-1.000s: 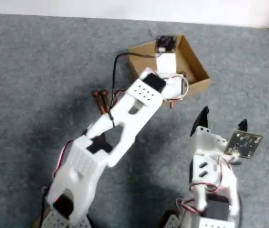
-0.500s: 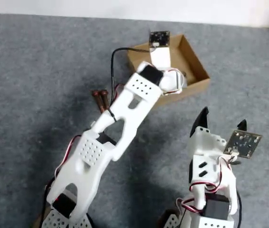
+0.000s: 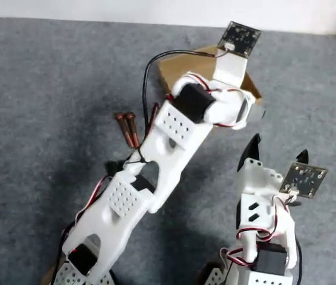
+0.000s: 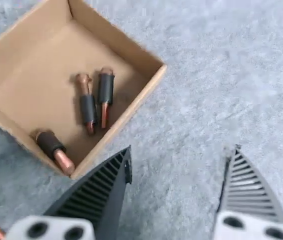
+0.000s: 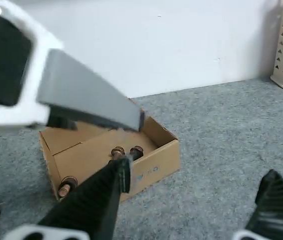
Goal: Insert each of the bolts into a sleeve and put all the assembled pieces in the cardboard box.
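Three bolts in sleeves (image 4: 88, 107) lie inside the box (image 4: 116, 45), which sits at the far side of the table (image 3: 37, 89), so that part of the job looks done. Two bare-looking bolts (image 3: 127, 128) lie side by side on the table just left of the box, and they seem to need sleeves first and then a place in the box. The left jaws hang wide open and empty by the box's right edge, and the right jaws sit nearer, on the right, wide open and empty too.
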